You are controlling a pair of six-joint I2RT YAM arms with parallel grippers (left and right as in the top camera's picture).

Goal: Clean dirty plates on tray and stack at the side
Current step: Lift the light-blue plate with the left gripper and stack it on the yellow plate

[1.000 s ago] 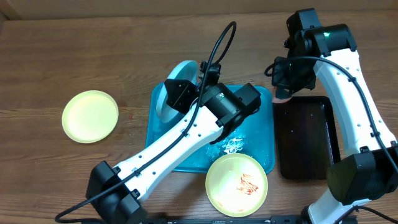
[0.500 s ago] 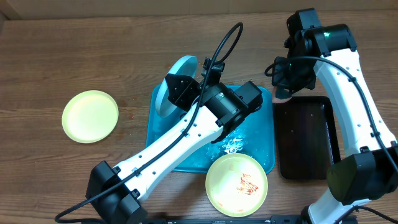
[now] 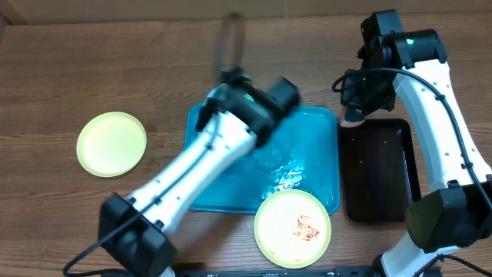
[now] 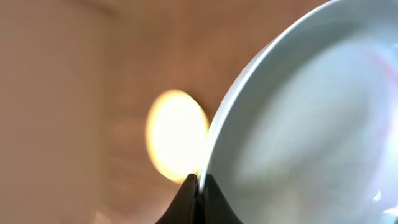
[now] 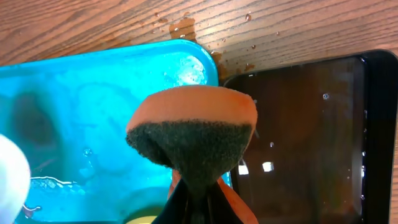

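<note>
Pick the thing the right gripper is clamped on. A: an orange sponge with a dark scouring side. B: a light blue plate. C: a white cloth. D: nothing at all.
A: in the right wrist view the right gripper pinches the orange sponge at its middle, above the border of the turquoise tray and the black tray.

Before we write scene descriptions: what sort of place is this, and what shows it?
Probably a robot lab's dishwashing test bench: a wooden table, a wet blue tray, a sauce-smeared plate, and a sponge pinched in the right gripper.
</note>
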